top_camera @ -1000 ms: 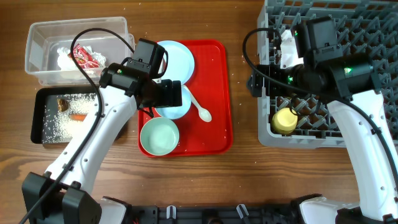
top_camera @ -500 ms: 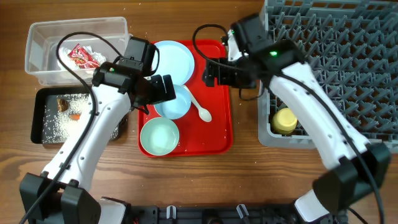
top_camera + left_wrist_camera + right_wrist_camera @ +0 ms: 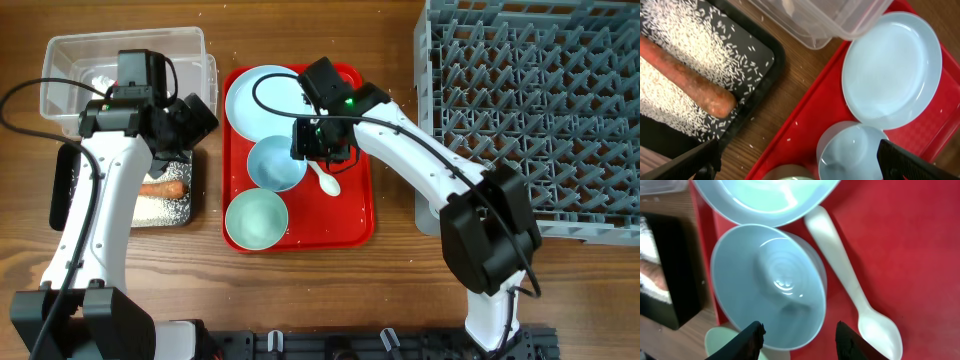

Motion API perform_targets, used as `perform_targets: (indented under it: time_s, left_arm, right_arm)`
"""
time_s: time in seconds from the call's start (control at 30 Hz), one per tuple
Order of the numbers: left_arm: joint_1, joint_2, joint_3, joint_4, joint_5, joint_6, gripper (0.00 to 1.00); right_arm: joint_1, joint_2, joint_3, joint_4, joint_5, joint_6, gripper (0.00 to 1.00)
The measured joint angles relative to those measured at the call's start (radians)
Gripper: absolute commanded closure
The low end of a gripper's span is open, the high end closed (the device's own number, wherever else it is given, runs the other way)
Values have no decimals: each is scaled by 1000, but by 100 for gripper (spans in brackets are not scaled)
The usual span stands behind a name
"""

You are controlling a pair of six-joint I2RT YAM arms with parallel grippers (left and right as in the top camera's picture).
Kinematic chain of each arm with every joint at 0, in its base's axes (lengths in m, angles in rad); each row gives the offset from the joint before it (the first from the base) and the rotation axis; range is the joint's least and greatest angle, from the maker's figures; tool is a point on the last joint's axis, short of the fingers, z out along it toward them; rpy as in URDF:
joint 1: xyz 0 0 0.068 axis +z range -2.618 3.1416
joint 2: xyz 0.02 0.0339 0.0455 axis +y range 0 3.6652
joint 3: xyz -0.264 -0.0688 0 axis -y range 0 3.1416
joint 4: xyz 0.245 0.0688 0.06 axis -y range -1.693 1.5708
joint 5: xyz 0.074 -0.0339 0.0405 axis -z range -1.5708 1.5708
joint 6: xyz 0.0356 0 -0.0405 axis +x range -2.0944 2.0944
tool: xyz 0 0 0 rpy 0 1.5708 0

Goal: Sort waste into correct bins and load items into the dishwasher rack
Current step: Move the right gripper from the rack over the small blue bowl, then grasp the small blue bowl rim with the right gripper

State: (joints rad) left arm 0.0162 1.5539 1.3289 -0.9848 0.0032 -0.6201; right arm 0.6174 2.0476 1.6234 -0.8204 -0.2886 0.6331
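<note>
We see the right pincer (image 3: 801, 339) hanging over the red tray (image 3: 355, 215). Its two fingers are spread, with nothing pinched between them. One finger (image 3: 752, 339) lies across the near rim of the light blue bowl (image 3: 767, 282), and the other stands over bare tray just beside the white spoon (image 3: 850, 287). We cannot tell whether either finger touches anything.

The bowl sits upright in the middle of the tray. The spoon lies flat beside it, with its handle pointing toward the light blue plate (image 3: 262, 92) at the tray's far end. The pale green bowl (image 3: 256, 220) sits upright at the near end, just beside the blue bowl.

The left pincer (image 3: 797, 156) is also spread wide and holds nothing. It hovers above the strip of worktop (image 3: 790, 95) between the black tray (image 3: 776, 56) and the red tray. In the black tray, loose rice grains (image 3: 715, 42) are scattered over the floor and an orange-brown carrot (image 3: 687, 75) lies on them. The clear tub (image 3: 185, 45) stands just beyond the black tray, and much of it is covered by the left arm in the overhead view.

The grey dishwasher rack (image 3: 530, 100) fills the far right of the worktop, well apart from the red tray. The right arm crosses its near left corner and hides that part of it.
</note>
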Motion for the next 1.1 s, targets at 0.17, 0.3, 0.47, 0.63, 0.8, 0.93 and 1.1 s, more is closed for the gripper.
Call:
perform_targets:
  time_s: [0.17, 0.3, 0.47, 0.63, 0.8, 0.93, 1.1]
  left_arm:
    - [8, 1, 0, 18, -29, -7, 0]
    - [9, 30, 0, 22, -36, -7, 0]
    - [13, 72, -1, 67, -43, -7, 0]
    - [42, 77, -1, 77, -44, -7, 0]
    - [59, 78, -1, 80, -44, -7, 0]
    - [59, 78, -1, 99, -74, -7, 0]
    - [59, 98, -1, 122, -109, -7, 0]
  right_arm:
    - [6, 16, 0, 4, 3, 33, 59]
    - [32, 30, 0, 19, 24, 55, 59]
    - [74, 82, 0, 21, 55, 82, 59]
    - [76, 92, 0, 22, 80, 86, 55]
    - [76, 89, 0, -6, 100, 95, 36]
    - [76, 21, 0, -41, 142, 97, 32]
    - [76, -51, 0, -91, 179, 103, 34]
